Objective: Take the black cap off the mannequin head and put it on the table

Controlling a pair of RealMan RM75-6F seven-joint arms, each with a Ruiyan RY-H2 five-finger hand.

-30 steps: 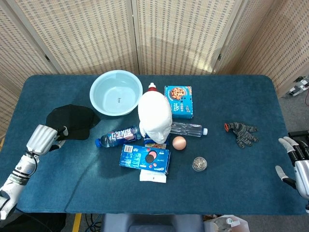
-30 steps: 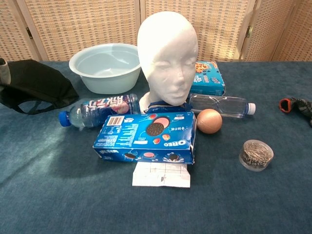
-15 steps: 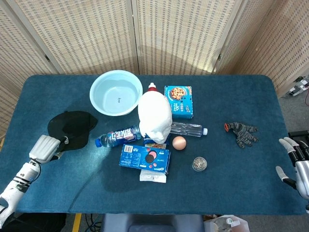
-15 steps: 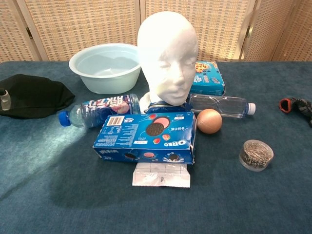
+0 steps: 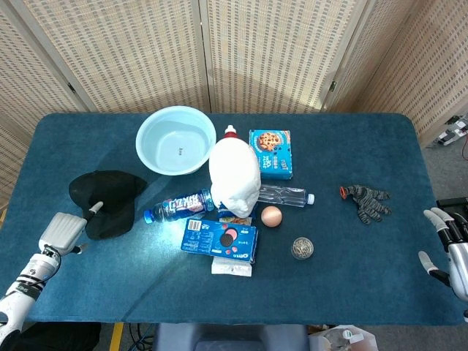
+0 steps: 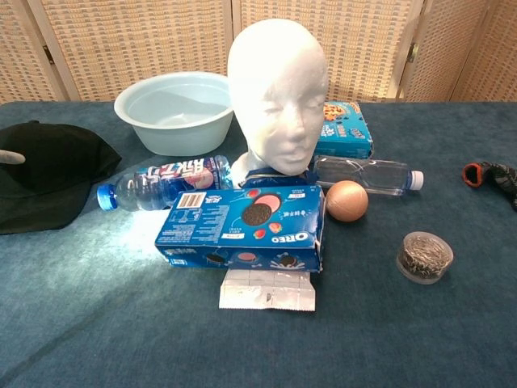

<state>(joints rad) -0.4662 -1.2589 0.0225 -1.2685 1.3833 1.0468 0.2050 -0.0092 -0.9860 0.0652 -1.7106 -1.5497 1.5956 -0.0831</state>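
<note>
The black cap lies flat on the blue table at the left, clear of the white mannequin head, which stands bare in the middle. In the chest view the cap spreads along the left edge, left of the head. My left hand sits at the cap's near-left side with fingers apart. One fingertip rests on the cap's top. My right hand hangs open at the table's right edge, holding nothing.
A pale blue bowl stands behind the head. Around the head lie a water bottle, an Oreo box, a cookie box, a clear bottle, an egg and a small jar. A glove lies at the right.
My left hand has drawn back toward the near-left corner. The cap slid that way with it and has settled flat, brim spread on the table. The right hand stayed put.
</note>
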